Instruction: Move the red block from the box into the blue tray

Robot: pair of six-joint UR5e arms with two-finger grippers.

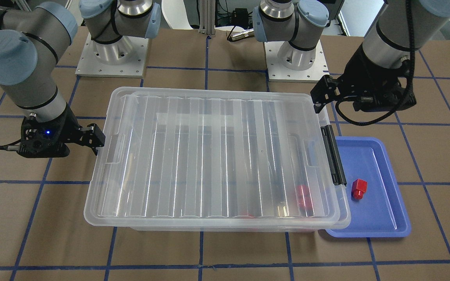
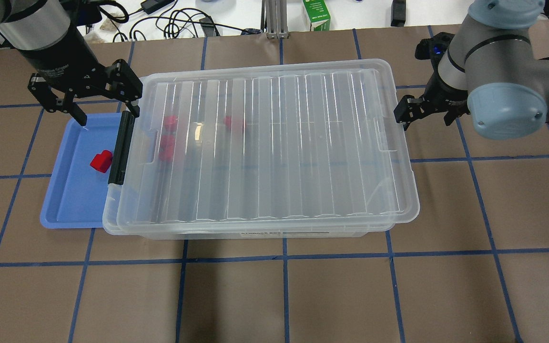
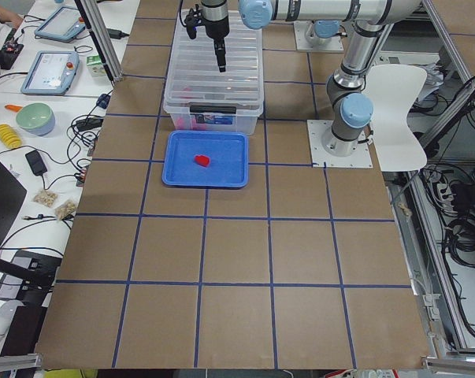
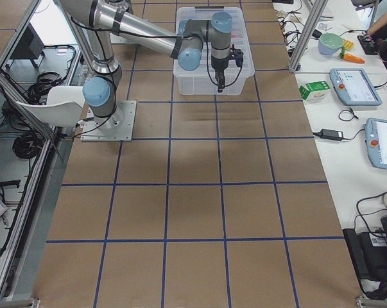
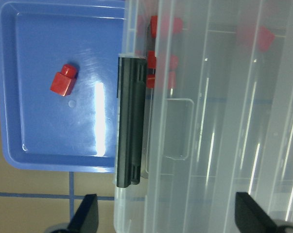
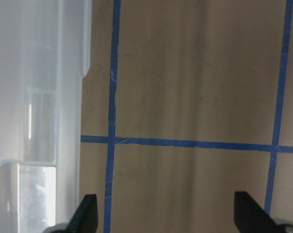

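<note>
One red block (image 2: 101,161) lies in the blue tray (image 2: 65,209), which sits against the box's (image 2: 274,143) end with the black clip handle (image 2: 122,147). The box's ribbed lid is on. Several more red blocks (image 2: 169,121) show blurred through the lid. My left gripper (image 2: 107,114) is open and empty, above the tray's far end and the box's corner. In the left wrist view its fingertips (image 5: 88,216) frame the handle (image 5: 130,121), and the block (image 5: 63,80) lies in the tray (image 5: 39,141). My right gripper (image 2: 426,119) is open and empty beside the box's opposite end (image 6: 29,97).
The table is brown board with blue tape lines (image 2: 284,257). Cables and a green carton (image 2: 316,14) lie beyond its far edge. In the front-facing view both arm bases (image 1: 111,54) stand behind the box (image 1: 217,156).
</note>
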